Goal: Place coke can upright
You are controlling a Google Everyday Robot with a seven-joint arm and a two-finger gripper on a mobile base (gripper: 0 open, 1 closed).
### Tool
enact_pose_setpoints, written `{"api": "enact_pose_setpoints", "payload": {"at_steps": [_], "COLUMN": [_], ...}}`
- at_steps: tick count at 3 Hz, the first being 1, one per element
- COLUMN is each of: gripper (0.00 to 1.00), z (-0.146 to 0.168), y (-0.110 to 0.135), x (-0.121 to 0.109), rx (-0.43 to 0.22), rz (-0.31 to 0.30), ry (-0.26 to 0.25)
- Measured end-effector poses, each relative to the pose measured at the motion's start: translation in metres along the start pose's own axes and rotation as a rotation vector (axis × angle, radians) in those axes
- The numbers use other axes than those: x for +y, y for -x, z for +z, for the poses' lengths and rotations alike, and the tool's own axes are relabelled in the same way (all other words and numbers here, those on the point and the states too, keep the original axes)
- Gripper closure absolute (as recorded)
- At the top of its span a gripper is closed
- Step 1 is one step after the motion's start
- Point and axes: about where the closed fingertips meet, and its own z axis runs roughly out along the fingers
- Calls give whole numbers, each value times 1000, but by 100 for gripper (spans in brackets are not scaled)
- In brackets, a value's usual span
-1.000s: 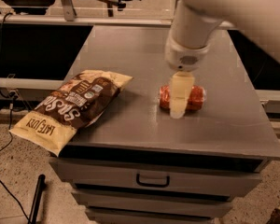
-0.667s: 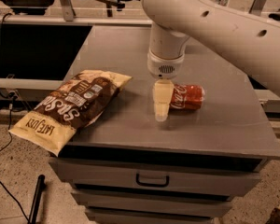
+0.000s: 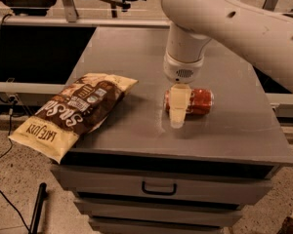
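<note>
1. Evidently the gripper (image 3: 177, 117) has been shifted sideways within the last second; it was centred over the coke can (image 3: 201, 101), was then carried off toward the can's view-left end, and is now found slightly back, in front of that end.
2. The can itself appears not to have been displaced; it is still lying on its side on the worktop (image 3: 136, 135), long axis roughly across the view, right of centre; it is well apart from the snack bag (image 3: 75, 113), which overhangs the view-left front corner.
3. Judged for the task: nothing has been uprighted yet; the sideways shift is read as repositioning at one end of the can for a tip-up or a fresh grasp; most of the work is taken as still to be done.
4. Grip state cannot be told; the gripper is seen as one pale block pointing down across the can's view-left part, with red showing on both sides of it; whether the can is pinched, merely touched or only hidden cannot be settled.
5. The arm (image 3: 234, 23) is brought in from the upper right, with the wrist held vertical above the can.
</note>
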Motion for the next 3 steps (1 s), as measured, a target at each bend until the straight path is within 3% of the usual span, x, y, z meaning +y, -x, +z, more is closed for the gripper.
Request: {"api": "enact_pose_setpoints", "payload": {"at_steps": [1,2,3], "gripper": [0,10,33], "z": [-2,-2,-2], "y": [-9,-11,-10], "x": [7,8,8], "rx": [5,5,5], "rz": [-4,-5,-6], "ry": [-6,-8,-10]}}
